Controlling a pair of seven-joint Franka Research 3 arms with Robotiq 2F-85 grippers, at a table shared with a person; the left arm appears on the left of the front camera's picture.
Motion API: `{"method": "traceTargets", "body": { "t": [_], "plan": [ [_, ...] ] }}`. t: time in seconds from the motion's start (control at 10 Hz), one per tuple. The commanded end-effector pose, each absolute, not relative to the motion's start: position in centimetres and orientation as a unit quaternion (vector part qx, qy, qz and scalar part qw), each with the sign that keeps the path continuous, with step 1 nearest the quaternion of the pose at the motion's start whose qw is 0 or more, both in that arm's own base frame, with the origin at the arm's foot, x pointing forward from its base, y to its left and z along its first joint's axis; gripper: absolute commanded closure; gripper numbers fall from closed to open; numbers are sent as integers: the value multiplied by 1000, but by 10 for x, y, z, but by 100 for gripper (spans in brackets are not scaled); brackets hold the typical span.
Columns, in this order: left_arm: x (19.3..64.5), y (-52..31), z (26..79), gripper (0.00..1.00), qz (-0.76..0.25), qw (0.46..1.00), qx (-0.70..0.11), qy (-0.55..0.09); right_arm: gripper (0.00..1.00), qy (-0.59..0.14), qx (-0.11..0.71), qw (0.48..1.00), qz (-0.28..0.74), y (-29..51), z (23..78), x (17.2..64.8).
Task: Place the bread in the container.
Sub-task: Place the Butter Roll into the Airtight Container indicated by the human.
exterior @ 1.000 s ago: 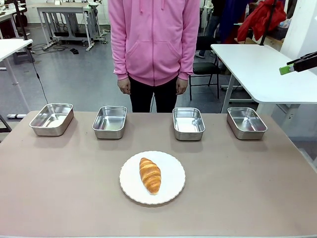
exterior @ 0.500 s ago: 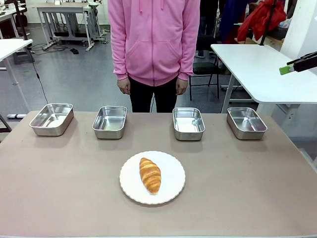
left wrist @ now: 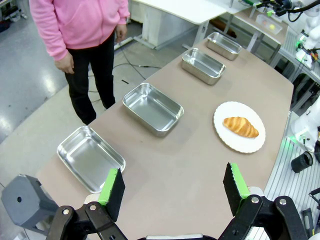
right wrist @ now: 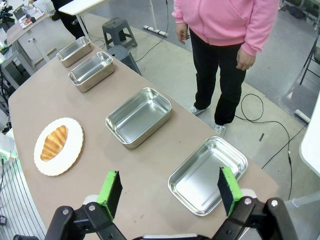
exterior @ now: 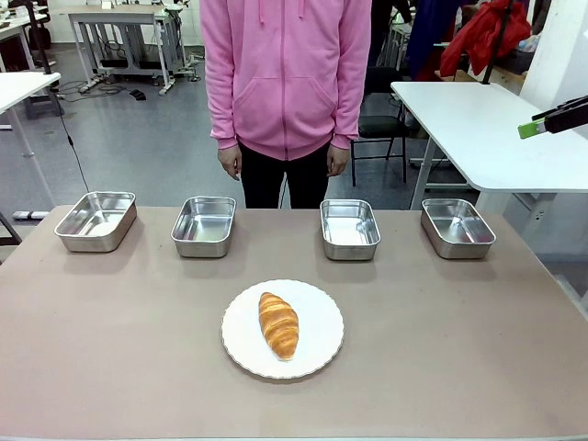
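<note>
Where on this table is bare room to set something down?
Free: brown table left and right of the round white plate holding the golden croissant, and the near edge. Crowded: the far edge, four shallow steel pans.

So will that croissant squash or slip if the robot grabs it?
The croissant looks puffy and layered, so probably light and easily crushed by a firm squeeze. Its ridged crust should give grip rather than slip. Lying flat on the white plate, it would likely slide or pivot if pushed, not roll.
</note>
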State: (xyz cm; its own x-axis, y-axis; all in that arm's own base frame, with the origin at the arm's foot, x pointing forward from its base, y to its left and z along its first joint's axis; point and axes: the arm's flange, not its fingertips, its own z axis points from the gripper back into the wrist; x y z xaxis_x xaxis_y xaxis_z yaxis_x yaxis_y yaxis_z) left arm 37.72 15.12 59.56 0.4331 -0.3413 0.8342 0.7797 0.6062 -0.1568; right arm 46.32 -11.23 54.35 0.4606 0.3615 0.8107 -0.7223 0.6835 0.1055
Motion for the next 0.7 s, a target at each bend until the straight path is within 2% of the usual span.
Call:
{"method": "traceTargets", "body": {
  "t": [0.0, 0.6],
  "plan": [
    [377, 150, 597, 0, -351, 800, -273, -404, 0, -403, 225, 824, 330, -111, 543, 463],
    [377, 150, 597, 0, -351, 800, -273, -404, 0, -403, 225, 824, 330, -111, 543, 463]
  ]
}}
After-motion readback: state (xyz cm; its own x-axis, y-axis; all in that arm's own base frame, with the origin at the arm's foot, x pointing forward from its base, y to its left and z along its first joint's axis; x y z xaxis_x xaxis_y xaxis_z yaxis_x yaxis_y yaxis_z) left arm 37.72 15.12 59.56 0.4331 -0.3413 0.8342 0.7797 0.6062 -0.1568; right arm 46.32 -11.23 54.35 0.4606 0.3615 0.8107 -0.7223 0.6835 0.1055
